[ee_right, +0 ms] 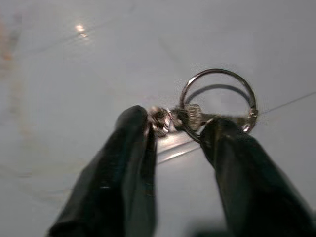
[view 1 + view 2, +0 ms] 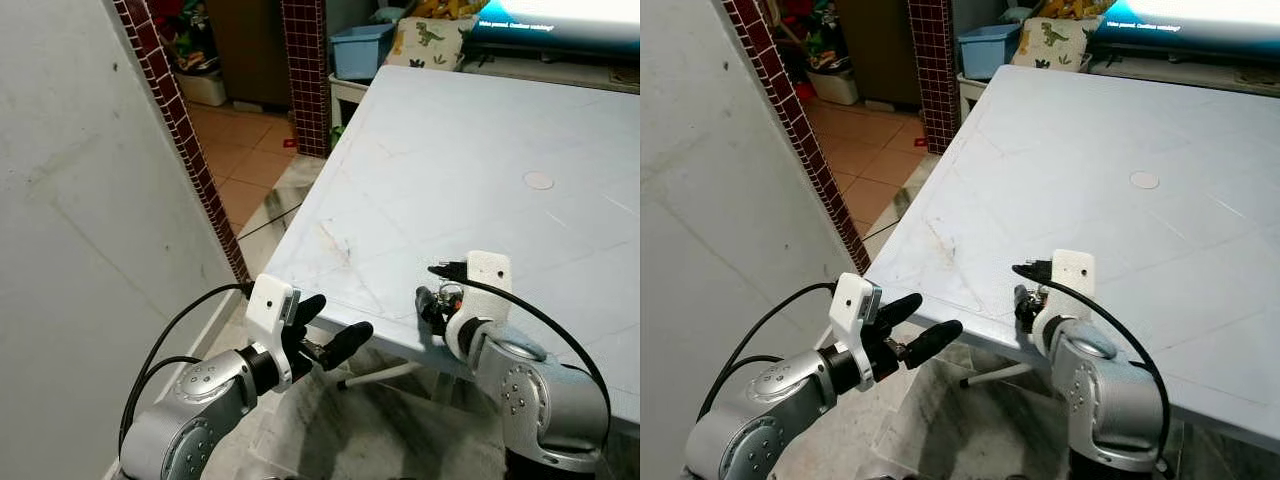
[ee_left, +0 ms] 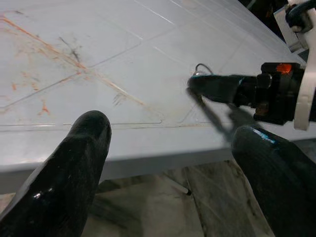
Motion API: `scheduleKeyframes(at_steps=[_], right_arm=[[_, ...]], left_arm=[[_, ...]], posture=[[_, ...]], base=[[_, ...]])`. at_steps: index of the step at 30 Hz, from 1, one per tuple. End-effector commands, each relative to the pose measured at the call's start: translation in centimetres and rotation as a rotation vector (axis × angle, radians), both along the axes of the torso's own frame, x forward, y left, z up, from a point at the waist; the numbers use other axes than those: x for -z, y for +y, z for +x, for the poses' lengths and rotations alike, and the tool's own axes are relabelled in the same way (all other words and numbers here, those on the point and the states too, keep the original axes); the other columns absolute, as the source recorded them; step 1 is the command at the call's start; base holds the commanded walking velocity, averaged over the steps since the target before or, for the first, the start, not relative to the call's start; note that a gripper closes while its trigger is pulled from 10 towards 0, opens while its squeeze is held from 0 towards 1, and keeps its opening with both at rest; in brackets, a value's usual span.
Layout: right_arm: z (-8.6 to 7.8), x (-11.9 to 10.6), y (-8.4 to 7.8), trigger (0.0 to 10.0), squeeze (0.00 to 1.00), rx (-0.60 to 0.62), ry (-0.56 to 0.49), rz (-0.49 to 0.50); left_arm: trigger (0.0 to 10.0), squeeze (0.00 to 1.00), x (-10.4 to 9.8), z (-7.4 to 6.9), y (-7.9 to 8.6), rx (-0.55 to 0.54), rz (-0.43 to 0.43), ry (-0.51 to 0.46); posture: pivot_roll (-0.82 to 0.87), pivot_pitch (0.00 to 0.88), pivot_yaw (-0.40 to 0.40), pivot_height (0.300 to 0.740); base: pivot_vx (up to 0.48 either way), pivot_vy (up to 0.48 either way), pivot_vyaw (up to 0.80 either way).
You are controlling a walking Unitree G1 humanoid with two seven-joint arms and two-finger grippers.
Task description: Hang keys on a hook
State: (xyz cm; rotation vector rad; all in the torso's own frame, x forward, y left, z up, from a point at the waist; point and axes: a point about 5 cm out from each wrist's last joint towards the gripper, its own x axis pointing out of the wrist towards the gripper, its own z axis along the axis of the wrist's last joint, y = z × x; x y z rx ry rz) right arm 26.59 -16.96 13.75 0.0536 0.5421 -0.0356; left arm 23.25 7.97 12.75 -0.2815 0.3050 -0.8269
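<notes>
On the near edge of the pale table (image 2: 470,170) — the right gripper (image 1: 175,129) at the keys (image 1: 217,101).
Its two black fingers grip the metal key ring, which is held just above the tabletop. Off the table's corner, the left gripper (image 2: 335,335) hovers with fingers spread — holding nothing — beside the grey wall (image 2: 70,200).

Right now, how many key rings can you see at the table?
1: a metal key ring is held near the white table's front edge, between the right gripper's fingertips. Others may be hidden.
</notes>
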Motion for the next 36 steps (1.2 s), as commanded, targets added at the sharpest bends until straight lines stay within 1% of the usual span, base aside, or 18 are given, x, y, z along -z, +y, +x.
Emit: scheduleKeyframes(at_steps=[1,2,3,4,5,7,8,10,13,15,17,18,19,20,21,26,31,36], right_arm=[[-0.5,1.5,-0.7,8.9,0.0,0.02,0.069,-0.021],[-0.5,1.6,-1.0,8.9,0.0,0.021,0.067,-0.032],[-0.6,1.6,-1.3,9.7,0.0,0.017,0.062,-0.057],[-0.6,1.6,-1.3,9.7,0.0,0.017,0.062,-0.057],[-0.7,1.6,-1.6,10.0,0.0,0.014,0.058,-0.073],[-0.9,1.6,-2.5,10.0,0.0,0.004,0.044,-0.134],[-1.0,1.5,-3.1,10.0,0.0,-0.021,0.024,-0.201],[-1.0,1.4,-3.2,10.0,0.0,-0.028,0.019,-0.215],[-0.7,1.1,-3.5,10.0,0.0,-0.089,-0.031,-0.325],[-0.6,0.9,-3.4,10.0,0.0,-0.118,-0.053,-0.338],[-0.4,0.6,-2.7,10.0,0.0,-0.149,-0.07,-0.321],[-0.4,0.2,-1.8,10.0,0.0,-0.209,-0.094,-0.304],[-0.4,0.2,-1.8,10.0,0.0,-0.209,-0.094,-0.304],[-0.4,0.1,-1.3,10.0,0.0,-0.242,-0.106,-0.3],[-0.4,-0.1,-0.8,10.0,0.0,-0.284,-0.126,-0.319],[-0.5,-0.2,-0.5,10.0,0.0,-0.332,-0.152,-0.352],[-0.5,-0.3,-0.7,10.0,0.0,-0.381,-0.163,-0.404],[-0.3,-0.8,-0.9,10.0,0.0,-0.461,-0.185,-0.456]], left_arm=[[10.0,0.0,-0.3,-0.1,0.1,0.006,0.008,-0.015],[10.0,0.0,-0.3,-0.1,0.1,0.007,0.009,-0.015],[10.0,0.0,-0.3,-0.1,0.1,0.007,0.01,-0.015],[10.0,0.0,-0.3,-0.1,0.1,0.007,0.01,-0.015],[10.0,0.0,-0.3,-0.1,0.1,0.007,0.01,-0.015],[10.0,0.0,-0.3,-0.1,0.1,0.008,0.012,-0.015],[10.0,0.0,-0.3,-0.1,0.1,0.009,0.013,-0.015],[10.0,0.0,-0.3,-0.1,0.1,0.009,0.013,-0.015],[10.0,0.0,-0.3,-0.1,0.1,0.011,0.015,-0.016],[10.0,0.0,-0.3,-0.1,0.0,0.013,0.015,-0.016],[10.0,0.0,-0.3,-0.1,0.0,0.013,0.016,-0.016],[10.0,0.0,-0.2,-0.1,0.0,0.011,0.018,-0.015],[10.0,0.0,-0.2,-0.1,0.0,0.011,0.018,-0.015],[10.0,0.0,-0.2,-0.1,0.1,0.01,0.018,-0.015],[10.0,0.0,-0.2,-0.1,0.0,0.01,0.018,-0.015],[10.0,0.0,-0.2,-0.1,0.0,0.011,0.018,-0.016],[10.0,0.0,-0.2,-0.1,0.0,0.01,0.017,-0.016],[10.0,0.0,-0.2,-0.1,-0.1,0.011,0.017,-0.015]], posture=[[-0.06,0.12,0.079,0.74],[-0.06,0.12,0.079,0.74],[-0.06,0.122,0.081,0.74],[-0.06,0.122,0.081,0.74],[-0.06,0.122,0.081,0.74],[-0.07,0.122,0.082,0.74],[-0.07,0.122,0.082,0.74],[-0.07,0.122,0.082,0.74],[-0.07,0.123,0.084,0.74],[-0.07,0.123,0.084,0.74],[-0.07,0.123,0.084,0.74],[-0.07,0.123,0.084,0.74],[-0.07,0.123,0.084,0.74],[-0.07,0.123,0.084,0.74],[-0.07,0.124,0.083,0.74],[-0.07,0.124,0.083,0.74],[-0.07,0.124,0.082,0.74],[-0.07,0.123,0.081,0.74]], base=[[0.0,0.0,0.0],[0.0,0.0,0.0],[0.0,0.0,0.0],[0.0,0.0,0.0],[0.0,0.0,0.0],[0.0,0.0,0.0],[0.0,0.0,0.0],[0.0,0.0,0.0],[0.0,0.0,0.0],[0.0,0.0,0.0],[0.0,0.0,0.0],[0.0,0.0,0.0],[0.0,0.0,0.0],[0.0,0.0,0.0],[0.0,0.0,0.0],[0.0,0.0,0.0],[0.0,0.0,0.0],[0.0,0.0,0.0]])
